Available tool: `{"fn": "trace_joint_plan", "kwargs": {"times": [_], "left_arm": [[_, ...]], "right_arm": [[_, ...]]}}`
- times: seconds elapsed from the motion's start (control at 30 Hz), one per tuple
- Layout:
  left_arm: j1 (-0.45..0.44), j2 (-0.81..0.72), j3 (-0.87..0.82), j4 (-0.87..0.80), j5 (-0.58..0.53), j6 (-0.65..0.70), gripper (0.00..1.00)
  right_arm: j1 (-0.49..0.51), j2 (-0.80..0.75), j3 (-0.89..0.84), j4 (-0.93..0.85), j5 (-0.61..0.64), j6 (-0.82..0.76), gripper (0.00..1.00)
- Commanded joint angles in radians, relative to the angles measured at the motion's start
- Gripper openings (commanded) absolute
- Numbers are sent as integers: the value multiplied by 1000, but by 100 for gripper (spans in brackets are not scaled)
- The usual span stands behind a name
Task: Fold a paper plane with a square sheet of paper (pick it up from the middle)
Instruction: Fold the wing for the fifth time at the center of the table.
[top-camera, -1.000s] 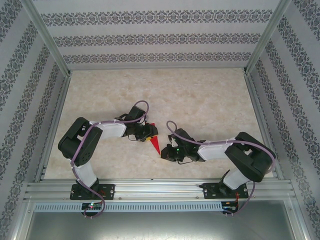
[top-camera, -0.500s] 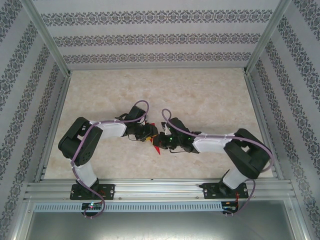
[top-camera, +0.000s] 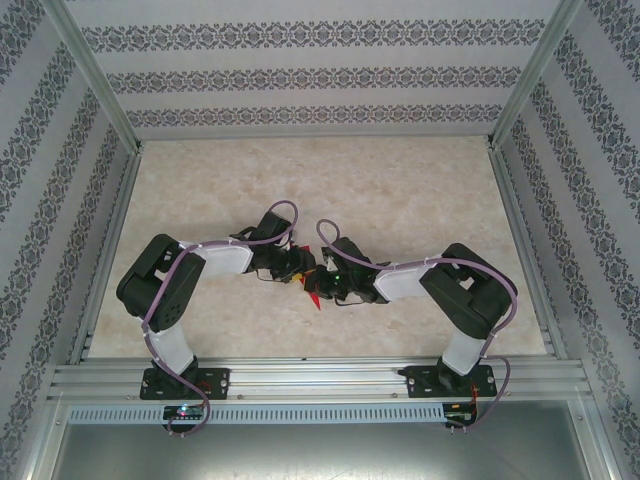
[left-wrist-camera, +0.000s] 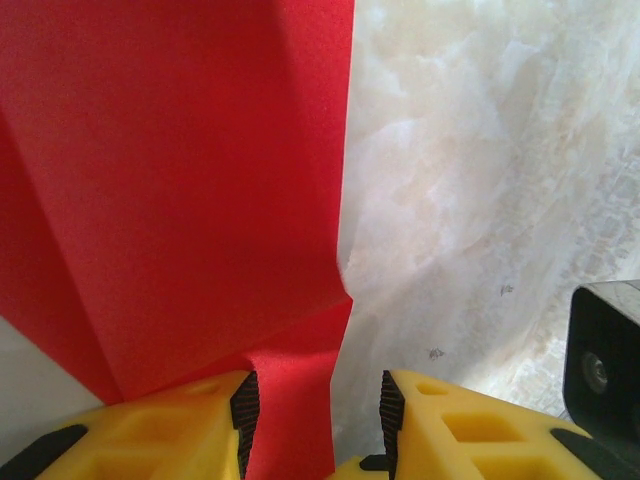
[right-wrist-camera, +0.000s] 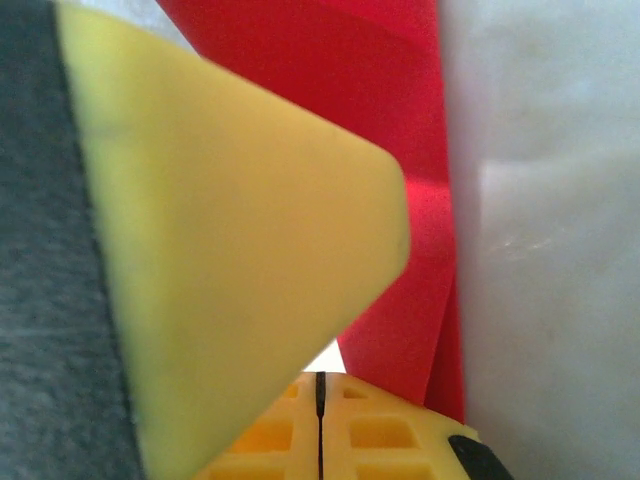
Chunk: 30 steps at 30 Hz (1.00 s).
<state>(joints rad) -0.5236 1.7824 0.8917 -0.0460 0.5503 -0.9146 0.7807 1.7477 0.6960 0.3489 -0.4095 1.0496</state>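
Red paper (left-wrist-camera: 180, 180) already creased into layered, pointed shape, flat on table (left-wrist-camera: 480, 200) just ahead of both pincers. Left pincer (left-wrist-camera: 315, 390) part open, paper edge loose between jaws. Right pincer (right-wrist-camera: 320, 390) closed, nothing visibly clamped. Judged mid-task: final wing folds left.

Paper (top-camera: 313, 295) on table (top-camera: 400, 190) nr centre — left claw (top-camera: 300, 268) at its left, right claw (top-camera: 325, 285) at its right
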Motion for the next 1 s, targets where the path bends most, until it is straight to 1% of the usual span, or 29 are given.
{"fn": "trace_joint_plan", "kwargs": {"times": [0.0,0.17,0.33,0.53,0.67,0.77,0.87,0.97], "left_arm": [[3,58,-6,-94,-55,33,42],[5,56,-3,-99,-58,35,42],[4,52,-4,-101,-57,38,42],[4,45,10,-116,-63,48,42],[4,38,12,-128,-73,49,42],[5,35,8,-131,-79,49,42],[5,34,4,-128,-77,48,42],[4,31,1,-121,-74,46,42]], "right_arm": [[-10,7,46,23,-4,-4,9],[-22,63,24,8,27,11,9],[-24,104,-9,1,14,13,7],[-25,98,-33,-7,1,11,5],[-27,60,-53,-18,9,4,5],[-34,40,-64,-5,-8,3,5],[-35,15,-50,-6,-24,-8,5],[-37,9,-25,-33,-11,-20,5]]}}
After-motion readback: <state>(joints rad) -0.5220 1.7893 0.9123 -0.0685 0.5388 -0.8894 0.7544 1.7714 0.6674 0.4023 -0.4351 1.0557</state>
